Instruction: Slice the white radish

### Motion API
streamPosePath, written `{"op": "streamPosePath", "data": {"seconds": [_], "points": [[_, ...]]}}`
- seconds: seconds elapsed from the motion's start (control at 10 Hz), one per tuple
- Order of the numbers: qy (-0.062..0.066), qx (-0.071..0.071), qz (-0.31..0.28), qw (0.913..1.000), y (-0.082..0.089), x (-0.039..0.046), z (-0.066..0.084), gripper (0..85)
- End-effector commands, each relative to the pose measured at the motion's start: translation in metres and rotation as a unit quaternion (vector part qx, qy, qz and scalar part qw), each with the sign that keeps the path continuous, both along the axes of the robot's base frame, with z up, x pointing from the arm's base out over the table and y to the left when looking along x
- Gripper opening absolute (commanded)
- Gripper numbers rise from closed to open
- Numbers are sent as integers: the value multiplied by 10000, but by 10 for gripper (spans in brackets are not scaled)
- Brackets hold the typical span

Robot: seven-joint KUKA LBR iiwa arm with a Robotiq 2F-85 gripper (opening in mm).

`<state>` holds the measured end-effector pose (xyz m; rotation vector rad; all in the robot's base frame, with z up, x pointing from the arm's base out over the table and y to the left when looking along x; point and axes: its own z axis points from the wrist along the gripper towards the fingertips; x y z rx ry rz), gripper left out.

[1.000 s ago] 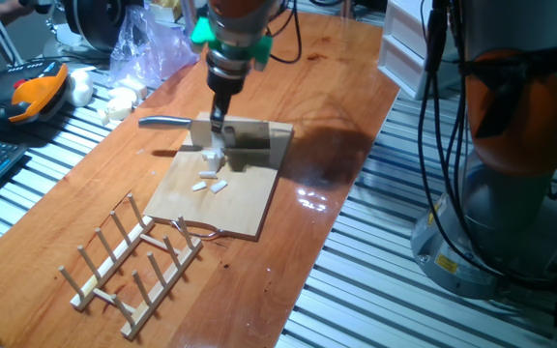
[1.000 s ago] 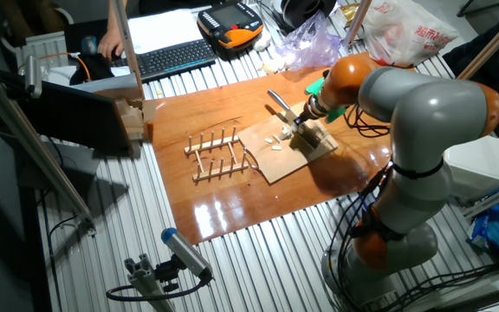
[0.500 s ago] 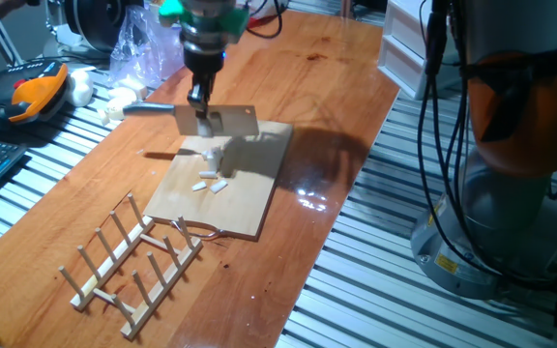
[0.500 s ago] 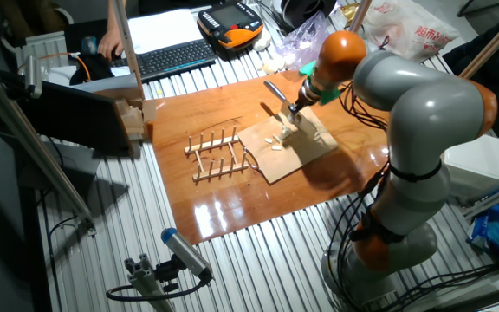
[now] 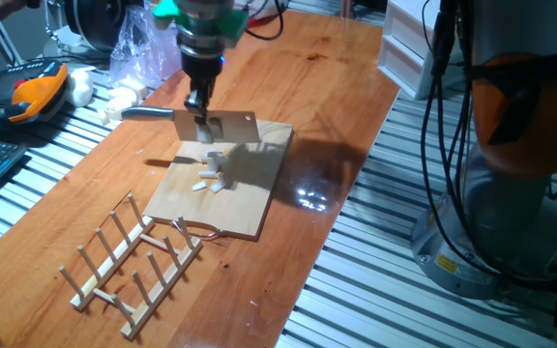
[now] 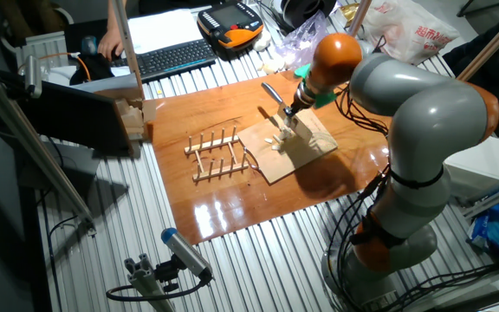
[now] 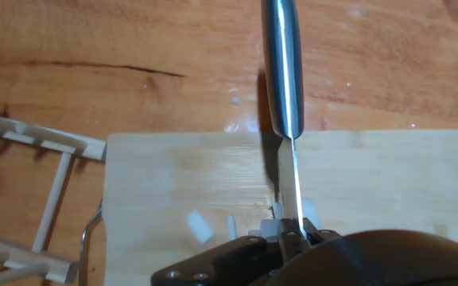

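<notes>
The tool [image 5: 199, 104] is clamped on a cleaver [image 5: 222, 127] near the upper middle of one fixed view, the blade held edge-down above the far part of the wooden cutting board [image 5: 245, 208], its steel handle [image 5: 149, 113] pointing toward the left of the frame. The white radish [image 5: 215, 159] sits on the board just below the blade, with a few cut slices [image 5: 211, 184] lying just beneath it toward the frame's bottom. A wooden rack [image 5: 133, 255] stands on the bench [image 5: 307, 87] at lower left.
</notes>
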<state>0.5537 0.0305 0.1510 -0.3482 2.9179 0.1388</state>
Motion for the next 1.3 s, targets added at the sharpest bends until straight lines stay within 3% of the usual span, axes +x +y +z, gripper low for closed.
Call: {"op": "streamPosePath", "data": {"seconds": [0.0,0.3,0.6,0.9,1.2], "points": [[-2,59,-65,10000,37,13,-36,0],[210,44,-368,9991,330,94,134,0],[397,79,-896,9952,812,127,280,0],[546,-95,-1392,9887,1359,121,536,0],[565,-95,-1459,9876,1609,56,635,0]]}}
